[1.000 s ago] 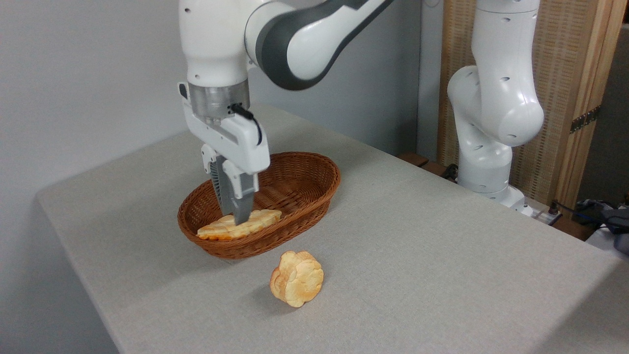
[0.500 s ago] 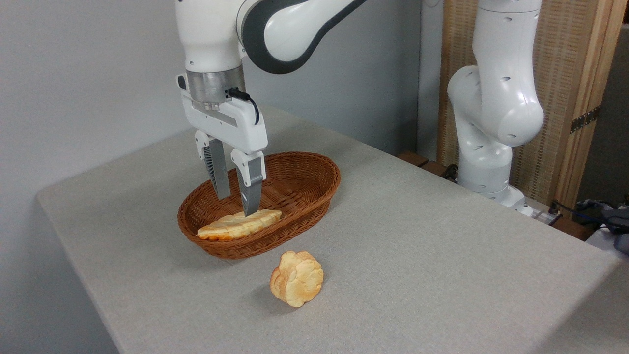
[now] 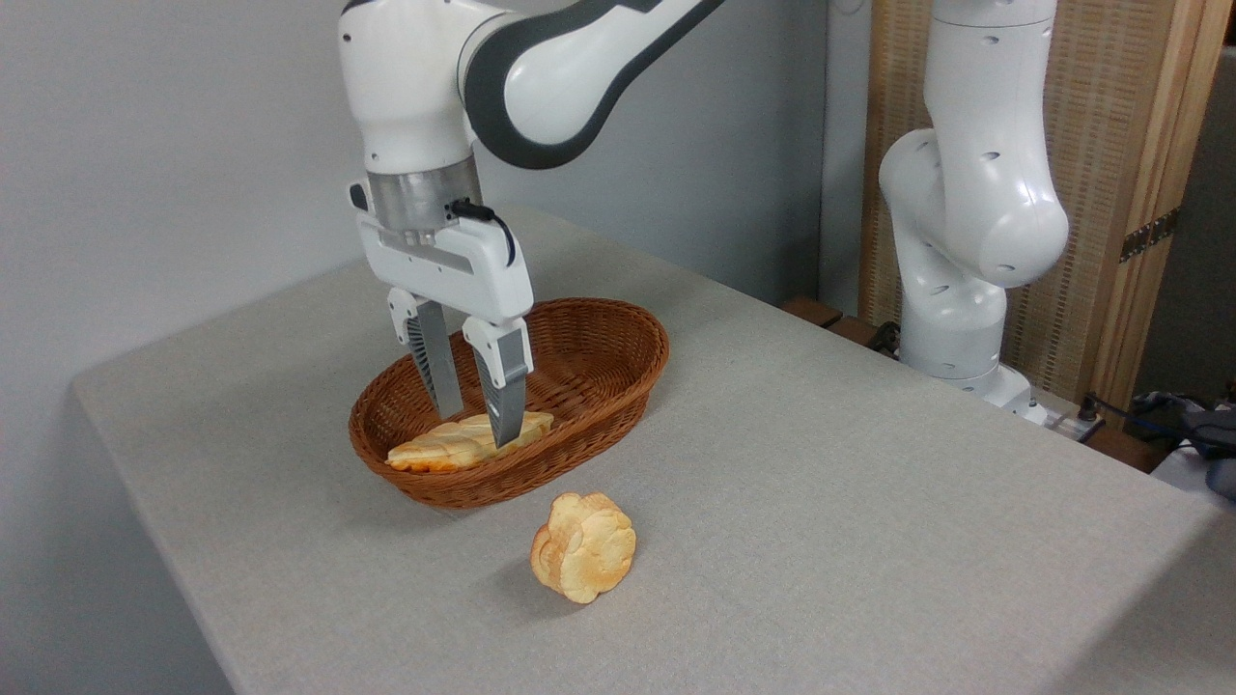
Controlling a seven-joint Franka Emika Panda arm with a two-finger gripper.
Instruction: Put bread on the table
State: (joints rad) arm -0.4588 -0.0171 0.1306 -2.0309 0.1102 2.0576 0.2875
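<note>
The long braided golden bread [image 3: 462, 443] lies inside the brown wicker basket [image 3: 618, 333], along its near wall. My gripper [image 3: 478, 428] points straight down into the basket, open, with one finger on each side of the loaf's middle. The near fingertip [image 3: 506, 425] overlaps the loaf's front edge; the far fingertip sits behind the loaf. Whether the fingers touch the bread is not clear. The basket rests on the grey-beige cloth table [image 3: 821, 463].
A small round flower-shaped bun [image 3: 583, 547] stands on edge on the cloth just in front of the basket. The white base of a second arm [image 3: 966, 222] stands past the table's right edge, before a wooden screen.
The gripper was shut on the loaf's middle, then rose and opened, and has since come down again with its fingers astride the loaf. The bread has barely shifted.
</note>
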